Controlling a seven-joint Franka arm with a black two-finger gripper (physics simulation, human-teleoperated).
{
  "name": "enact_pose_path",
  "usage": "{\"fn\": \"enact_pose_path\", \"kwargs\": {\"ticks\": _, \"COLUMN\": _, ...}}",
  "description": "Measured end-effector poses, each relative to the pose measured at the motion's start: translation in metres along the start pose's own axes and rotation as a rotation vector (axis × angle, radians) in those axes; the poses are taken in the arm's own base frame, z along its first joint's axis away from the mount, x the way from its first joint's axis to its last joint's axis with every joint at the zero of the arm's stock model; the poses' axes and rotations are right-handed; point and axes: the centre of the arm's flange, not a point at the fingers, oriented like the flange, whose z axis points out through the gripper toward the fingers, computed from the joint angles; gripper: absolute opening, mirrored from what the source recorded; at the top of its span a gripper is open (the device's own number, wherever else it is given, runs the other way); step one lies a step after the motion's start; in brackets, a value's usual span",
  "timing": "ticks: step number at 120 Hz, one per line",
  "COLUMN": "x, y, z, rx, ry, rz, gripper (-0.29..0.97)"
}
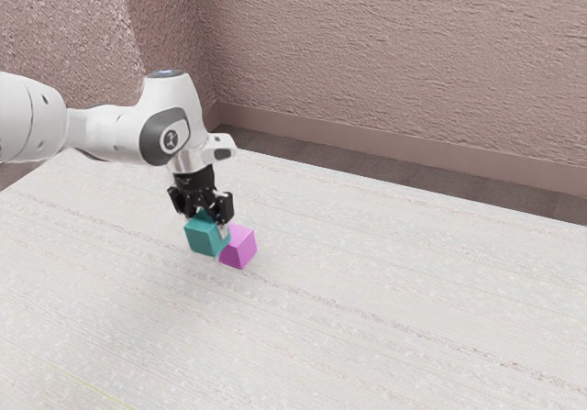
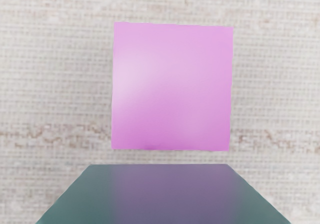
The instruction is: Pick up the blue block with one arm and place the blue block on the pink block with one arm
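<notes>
Exterior view: the white seven-joint arm point(image 1: 101, 130) is coming in from the exterior view's left and is bending down over the pale, fine-grained counter point(image 1: 413, 291). Its black two-finger gripper point(image 1: 207, 230) is pointing straight down, and the fingers point(image 1: 221, 219) are clamping a matte teal-blue cube point(image 1: 200, 237) from two sides. One finger is showing dark against the cube's three o'clock face, and the other is lying on the far side, mostly hidden. The teal-blue cube is hanging low over the counter, level and not tilted. Whether its underside is clear of the surface or brushing it cannot be told from here.

A matte pink cube point(image 1: 238, 248) is sitting flat on the counter just beside the held cube, at about four o'clock from it in this view, with the nearer finger standing between the two. The teal-blue cube is not sitting on top of the pink cube; the two are side by side. Behind the counter, at twelve o'clock, a rough pinkish-brown stucco wall point(image 1: 394, 52) is rising above a dark baseboard point(image 1: 413, 149).

In the wrist view the pink cube point(image 2: 172, 86) is showing its square top face squarely. The teal-blue cube point(image 2: 160, 196) is looming large and soft right under the hand, and a narrow band of counter point(image 2: 55, 83) is showing between the two cubes.
</notes>
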Motion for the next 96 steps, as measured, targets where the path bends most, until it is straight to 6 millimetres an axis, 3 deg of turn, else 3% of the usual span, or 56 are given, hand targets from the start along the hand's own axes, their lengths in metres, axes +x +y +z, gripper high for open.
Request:
{"fn": "enact_pose_path", "kwargs": {"ticks": 33, "x": 0.039, "y": -0.007, "z": 0.002, "rx": -0.025, "ry": -0.043, "rz": 0.004, "gripper": 0.4}}
{"fn": "enact_pose_path", "kwargs": {"ticks": 49, "x": 0.044, "y": -0.009, "z": 0.007, "rx": -0.017, "ry": -0.055, "rz": 0.013, "gripper": 0.4}}
{"fn": "enact_pose_path", "kwargs": {"ticks": 73, "x": 0.056, "y": -0.01, "z": -0.006, "rx": 0.023, "ry": -0.016, "rz": 0.04, "gripper": 0.4}}
{"fn": "enact_pose_path", "kwargs": {"ticks": 96, "x": 0.06, "y": -0.008, "z": 0.0, "rx": 0.031, "ry": -0.002, "rz": 0.053, "gripper": 0.4}}
